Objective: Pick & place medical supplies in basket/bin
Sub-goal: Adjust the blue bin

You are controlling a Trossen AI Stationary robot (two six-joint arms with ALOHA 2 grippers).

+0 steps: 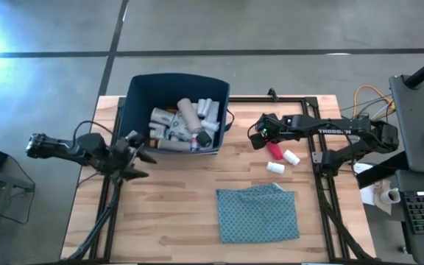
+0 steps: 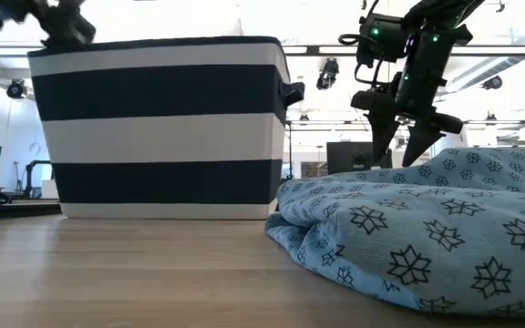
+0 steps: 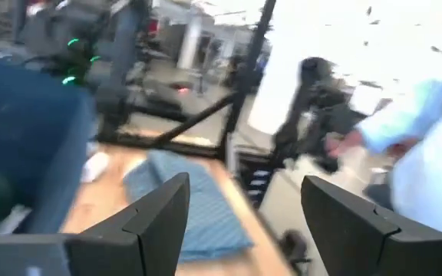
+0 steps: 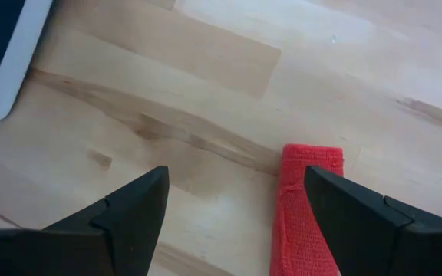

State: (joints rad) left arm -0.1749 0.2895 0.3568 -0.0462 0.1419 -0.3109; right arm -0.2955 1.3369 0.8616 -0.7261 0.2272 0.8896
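Observation:
The dark navy bin (image 1: 140, 90), white-striped in the low view (image 2: 162, 123), stands at the table's far side and holds several white bottles and rolls (image 1: 186, 121). A red roll (image 1: 274, 151) lies on the wood to its right, with two small white bottles (image 1: 291, 157) (image 1: 274, 168) beside it. My right gripper (image 1: 257, 138) is open and hovers just left of the red roll (image 4: 309, 207), touching nothing; it hangs above the table (image 2: 399, 146). My left gripper (image 1: 140, 151) is open at the bin's near-left corner, empty (image 3: 244, 188).
A folded teal patterned cloth (image 1: 258, 213) lies near the table's near edge, right of centre, and fills the foreground of the low view (image 2: 427, 228). A person's light blue sleeve (image 3: 428, 138) shows beyond the table. Bare wood lies between the bin and the cloth.

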